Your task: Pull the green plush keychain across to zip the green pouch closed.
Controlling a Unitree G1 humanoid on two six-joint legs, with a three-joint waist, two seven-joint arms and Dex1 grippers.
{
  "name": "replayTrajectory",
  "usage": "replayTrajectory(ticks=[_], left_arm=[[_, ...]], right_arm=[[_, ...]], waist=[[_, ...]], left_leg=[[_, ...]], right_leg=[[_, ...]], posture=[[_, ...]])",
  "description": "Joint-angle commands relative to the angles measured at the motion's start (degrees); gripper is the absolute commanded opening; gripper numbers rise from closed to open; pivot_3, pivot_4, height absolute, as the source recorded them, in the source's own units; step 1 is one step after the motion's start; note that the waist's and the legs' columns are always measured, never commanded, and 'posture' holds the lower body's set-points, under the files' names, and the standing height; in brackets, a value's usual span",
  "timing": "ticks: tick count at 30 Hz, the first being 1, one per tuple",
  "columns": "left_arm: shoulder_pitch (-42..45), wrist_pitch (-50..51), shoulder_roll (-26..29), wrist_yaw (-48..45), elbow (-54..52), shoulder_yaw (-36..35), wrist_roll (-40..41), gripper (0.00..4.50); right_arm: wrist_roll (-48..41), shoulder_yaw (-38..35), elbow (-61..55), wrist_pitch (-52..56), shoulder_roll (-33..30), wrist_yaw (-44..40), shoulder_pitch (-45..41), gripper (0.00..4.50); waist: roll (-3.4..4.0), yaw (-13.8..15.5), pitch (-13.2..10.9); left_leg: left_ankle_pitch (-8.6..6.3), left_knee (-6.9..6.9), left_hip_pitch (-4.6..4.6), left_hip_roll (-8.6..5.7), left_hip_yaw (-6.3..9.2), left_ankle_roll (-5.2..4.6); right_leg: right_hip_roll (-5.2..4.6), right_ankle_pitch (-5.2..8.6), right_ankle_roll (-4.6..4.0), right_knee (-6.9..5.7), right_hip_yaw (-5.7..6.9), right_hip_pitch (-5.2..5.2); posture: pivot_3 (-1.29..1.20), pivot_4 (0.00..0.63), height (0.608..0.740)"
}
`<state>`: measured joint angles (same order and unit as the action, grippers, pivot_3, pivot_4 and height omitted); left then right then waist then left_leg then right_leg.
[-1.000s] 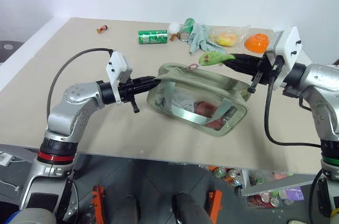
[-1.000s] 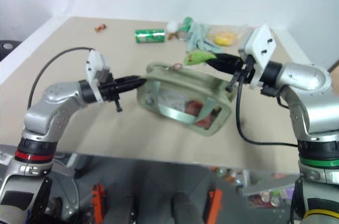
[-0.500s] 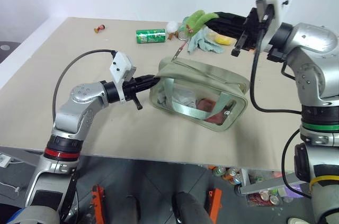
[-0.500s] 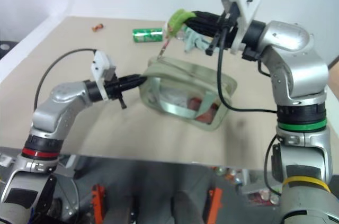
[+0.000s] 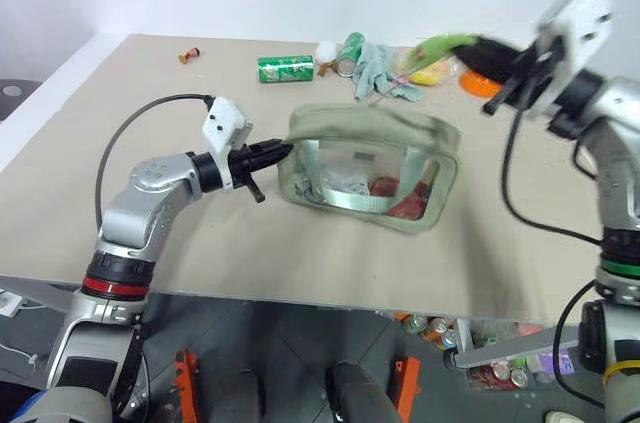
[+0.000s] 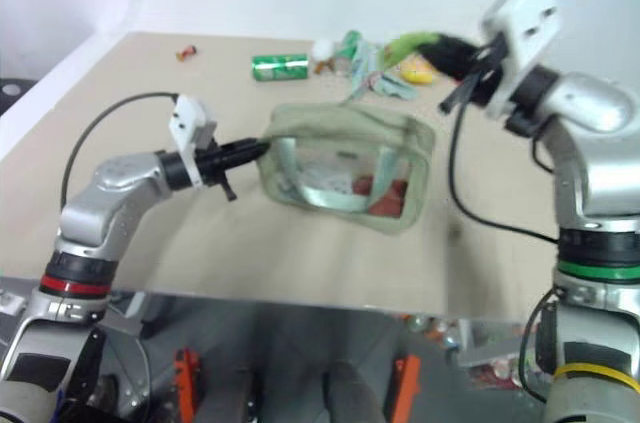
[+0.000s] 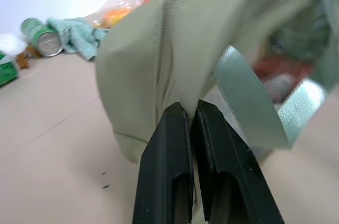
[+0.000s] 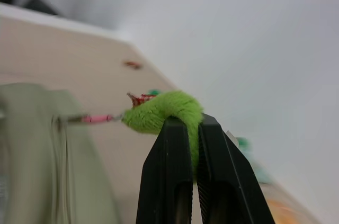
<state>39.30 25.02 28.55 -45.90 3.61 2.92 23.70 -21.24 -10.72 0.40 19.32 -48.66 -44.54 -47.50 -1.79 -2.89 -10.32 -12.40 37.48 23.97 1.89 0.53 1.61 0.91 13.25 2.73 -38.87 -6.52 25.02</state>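
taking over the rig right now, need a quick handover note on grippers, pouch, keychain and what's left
Left gripper: shut on the end of the green pouch, bracing it.
Right gripper: shut on the green plush keychain, raised above the table past the pouch's far end; its pink cord runs back to the zipper.
Done: both grips set; the zipper looks shut near the left gripper.
Left: confirm the zipper is fully closed, then let go.

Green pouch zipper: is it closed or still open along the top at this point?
Cannot tell. The green pouch shows one seam line in the left wrist view; the head views blur its top. The right gripper holds the green plush keychain.
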Motion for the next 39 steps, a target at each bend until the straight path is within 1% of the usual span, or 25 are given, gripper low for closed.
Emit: replayTrajectory(ticks=[1,2,4,6,8,13,16,18,20,23,29,31,34,39], left_arm=[[-0.8,1.5,0.8,-0.4,2.1,0.9,-2.2,0.0],[-0.7,1.4,0.7,-0.4,2.2,1.0,-2.3,0.0],[-0.5,1.2,0.6,-0.6,2.4,1.0,-2.6,0.0],[-0.1,1.0,0.5,-0.7,2.5,1.0,-3.0,0.0],[0.0,0.8,0.6,-0.9,1.9,1.3,-3.5,0.0],[-0.1,1.6,1.0,-0.9,0.6,1.3,-3.2,0.0],[0.1,1.9,1.4,-1.0,0.5,1.2,-3.1,0.0],[0.2,1.9,1.4,-1.1,0.4,1.3,-3.2,0.0],[0.5,2.1,1.2,-1.2,0.2,1.4,-3.1,0.0],[1.0,2.3,0.5,-1.0,0.0,1.7,-3.0,0.0],[0.9,2.7,-0.1,-1.0,-0.4,1.6,-3.1,0.0],[0.9,2.8,-0.2,-1.0,-0.4,1.5,-3.2,0.0],[0.8,2.7,-0.2,-1.1,-0.4,1.3,-3.3,0.0],[0.4,2.6,0.1,-1.1,-0.1,0.7,-3.2,0.0]], right_arm=[[1.3,-5.1,0.8,-2.8,-2.6,2.0,-0.4,0.01],[1.5,-5.4,0.9,-2.6,-2.9,2.3,-0.1,0.01],[1.7,-6.2,0.8,-1.5,-3.5,3.0,1.1,0.01],[3.4,-8.2,1.0,-1.7,-4.2,4.7,6.2,0.01],[5.2,-10.4,0.6,-1.9,-4.3,7.5,10.8,0.01],[8.2,-15.1,0.2,-0.8,-5.1,13.9,16.6,0.01],[8.8,-15.8,-3.0,2.9,-4.6,17.2,19.2,0.01],[9.3,-15.1,-6.1,5.3,-3.2,19.5,21.1,0.01],[8.9,-13.2,-11.2,9.0,0.6,22.9,23.0,0.01],[9.8,-9.8,-18.2,13.4,8.1,29.2,26.6,0.01],[12.6,-5.5,-23.8,15.4,18.0,35.9,30.7,0.01],[13.8,-5.3,-23.4,15.5,19.1,37.2,31.0,0.01],[15.3,-6.8,-22.4,15.9,18.8,38.7,31.0,0.01],[18.5,-10.4,-19.0,14.3,14.6,39.8,31.0,0.01]], waist=[[0.0,0.0,0.0],[0.0,0.1,0.0],[0.0,0.1,0.0],[-0.02,0.2,0.0],[-0.04,0.4,0.0],[0.07,0.1,0.0],[0.1,0.1,0.0],[0.11,0.1,0.0],[0.09,0.1,0.0],[0.06,0.1,0.1],[0.11,-0.1,0.0],[0.11,-0.1,0.0],[0.11,-0.1,0.1],[0.11,0.0,0.0]], left_leg=[[0.01,0.0,-0.03,0.0,0.0,-0.02],[0.05,-0.01,-0.04,-0.01,0.0,-0.08],[0.09,0.0,-0.03,-0.03,0.0,-0.13],[0.1,0.01,-0.03,-0.08,0.0,-0.15],[0.1,0.02,-0.05,-0.13,0.07,-0.16],[0.1,0.01,-0.08,-0.27,-0.05,-0.16],[0.12,0.01,-0.18,-0.26,-0.07,-0.18],[0.15,0.0,-0.19,-0.26,-0.06,-0.23],[0.15,0.0,-0.2,-0.26,-0.04,-0.23],[0.14,0.01,-0.38,-0.25,0.03,-0.22],[0.14,-0.07,-0.67,-0.25,-0.06,-0.23],[0.15,-0.06,-0.7,-0.24,-0.08,-0.23],[0.15,-0.05,-0.7,-0.25,-0.1,-0.23],[0.15,-0.1,-0.7,-0.25,-0.1,-0.23]], right_leg=[[0.0,0.07,0.12,0.0,0.0,-0.02],[0.0,0.17,0.28,0.0,0.0,-0.04],[-0.02,0.15,0.29,0.0,0.0,-0.06],[-0.07,0.14,0.31,0.0,-0.01,-0.09],[-0.13,0.16,0.34,0.02,0.05,-0.19],[-0.27,0.2,0.52,0.02,-0.1,-0.19],[-0.24,0.19,0.53,-0.01,-0.13,-0.22],[-0.23,0.19,0.52,-0.03,-0.12,-0.23],[-0.23,0.19,0.53,-0.03,-0.1,-0.27],[-0.22,0.22,0.56,0.0,-0.04,-0.53],[-0.21,0.22,0.5,-0.01,-0.14,-0.7],[-0.2,0.21,0.48,-0.01,-0.15,-0.73],[-0.2,0.21,0.49,-0.01,-0.16,-0.74],[-0.2,0.23,0.49,0.0,-0.16,-0.74]], posture=[[0.0,0.15,0.74],[0.0,0.15,0.74],[0.0,0.15,0.74],[0.0,0.15,0.74],[0.0,0.15,0.74],[0.0,0.15,0.74],[0.0,0.15,0.74],[0.0,0.15,0.74],[0.0,0.15,0.74],[0.0,0.15,0.74],[0.0,0.15,0.74],[0.0,0.15,0.74],[0.0,0.15,0.74],[0.0,0.15,0.74]])
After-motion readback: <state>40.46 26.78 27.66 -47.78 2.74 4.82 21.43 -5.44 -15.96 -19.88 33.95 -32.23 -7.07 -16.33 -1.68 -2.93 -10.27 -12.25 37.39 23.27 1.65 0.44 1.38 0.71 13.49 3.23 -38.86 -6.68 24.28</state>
